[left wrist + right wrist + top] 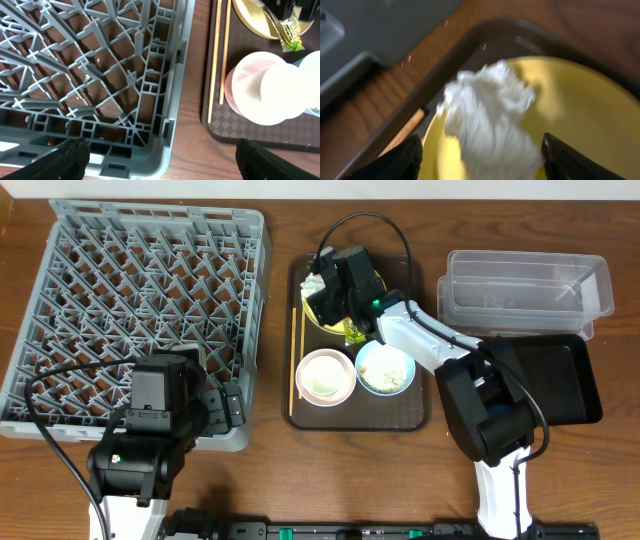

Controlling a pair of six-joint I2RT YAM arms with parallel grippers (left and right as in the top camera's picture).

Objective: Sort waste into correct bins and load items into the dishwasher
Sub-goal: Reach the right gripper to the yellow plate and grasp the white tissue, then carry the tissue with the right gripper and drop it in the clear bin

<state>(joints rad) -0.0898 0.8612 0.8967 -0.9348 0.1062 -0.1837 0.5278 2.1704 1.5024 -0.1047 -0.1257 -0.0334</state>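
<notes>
My right gripper [480, 160] is open over the yellow plate [580, 115] on the brown tray, its fingers either side of the crumpled white napkin [487, 112]; overhead it [325, 285] hides most of the plate. The snack wrapper [355, 332] lies at the plate's near edge. The whitish-pink bowl [326, 376] and the light blue bowl [385, 368] with rice scraps sit at the tray's front. Chopsticks [296, 360] lie along the tray's left side. My left gripper [162, 157] is open over the grey dish rack's [140, 310] front right corner. The cup stands in the whitish-pink bowl.
The clear plastic container [525, 285] stands at the back right, the glossy black tray [560, 380] in front of it, partly under my right arm. The brown serving tray [300, 415] lies mid-table between rack and bins.
</notes>
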